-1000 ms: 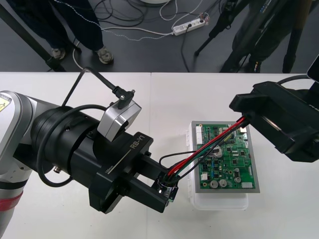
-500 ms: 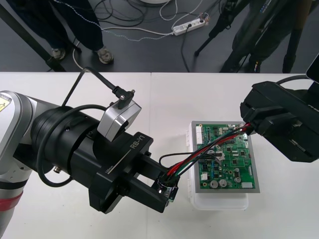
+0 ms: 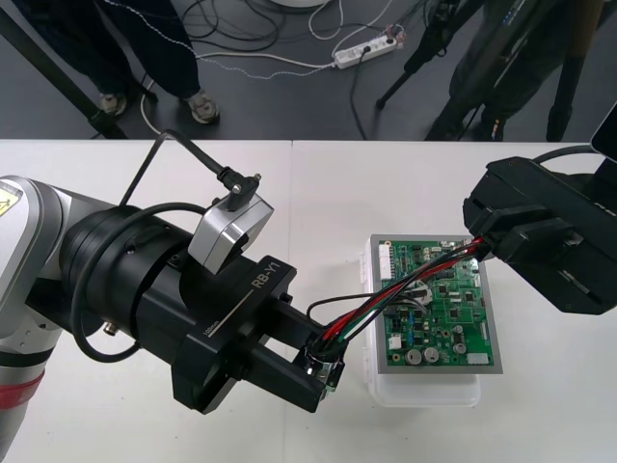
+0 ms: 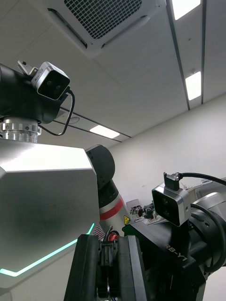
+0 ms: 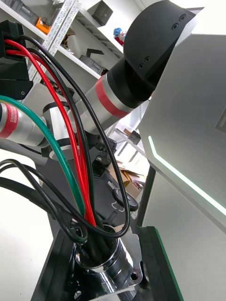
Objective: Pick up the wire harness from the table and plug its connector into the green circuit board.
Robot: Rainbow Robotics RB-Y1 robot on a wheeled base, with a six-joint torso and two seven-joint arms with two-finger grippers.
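1. The left gripper (image 3: 310, 368) stands out over the bench (image 3: 318, 183), just beside the near-left corner of the white base (image 3: 424, 391). Its fingers (image 5: 56, 268) are closed on the round metal socket (image 5: 107, 265) of the wire harness (image 3: 395, 292), one on each side of the flange. This arm looks to be only steadying that end.

2. From the socket the red, black and green wires (image 3: 424, 278) rise on a slant towards the far right. They cross above the green circuit board (image 3: 453, 318) without lying on it. The long axis of the harness therefore runs from near-left to far-right, strung between the two arms with only a little slack.

3. The right gripper (image 3: 479, 246) hangs over the far-right corner of the board. In the right wrist view its fingers (image 4: 84, 270) are drawn close together and pinch the small black plug (image 4: 109, 257), with the red wire coming out just above it.

4. The plug is in the air, held clear of the board and not seated. The right arm is the one nearer the board's headers, so the insertion should fall to it. The plug must come down and probably towards the board's left side, though I cannot tell which header it fits. A taut harness could drag the plug askew unless the left arm gives way.
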